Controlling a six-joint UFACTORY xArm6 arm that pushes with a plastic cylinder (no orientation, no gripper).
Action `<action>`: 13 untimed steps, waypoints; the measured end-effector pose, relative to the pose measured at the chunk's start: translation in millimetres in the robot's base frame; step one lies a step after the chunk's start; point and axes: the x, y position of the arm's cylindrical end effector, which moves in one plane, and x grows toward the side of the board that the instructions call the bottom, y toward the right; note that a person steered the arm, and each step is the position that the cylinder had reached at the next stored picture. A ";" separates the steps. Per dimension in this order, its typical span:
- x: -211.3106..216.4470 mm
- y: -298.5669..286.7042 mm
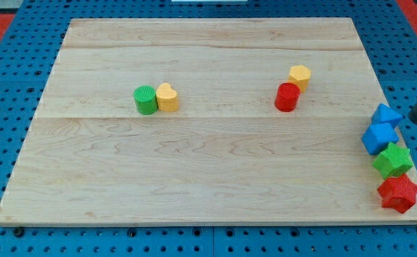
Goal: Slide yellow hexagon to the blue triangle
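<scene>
The yellow hexagon (300,75) sits on the wooden board at the upper right of centre, touching a red cylinder (287,97) just below and to its left. The blue triangle (386,114) lies at the board's right edge, with a blue cube (378,138) right below it. My dark rod enters from the view's right edge; its tip (413,123) is just right of the blue triangle, far to the right of the yellow hexagon.
A green cylinder (146,100) and a yellow heart (168,98) touch each other at the left of centre. Below the blue cube at the right edge lie a green block (393,160) and a red star (398,193). The wooden board (194,171) rests on a blue pegboard.
</scene>
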 end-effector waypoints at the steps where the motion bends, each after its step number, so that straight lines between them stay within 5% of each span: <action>1: -5.9 -21.3; 4: -31.8 -59.8; 5: -74.2 -59.8; 7: -128.2 -162.3; 9: -105.8 -194.9; 11: -49.5 -141.7; 13: -43.4 -112.0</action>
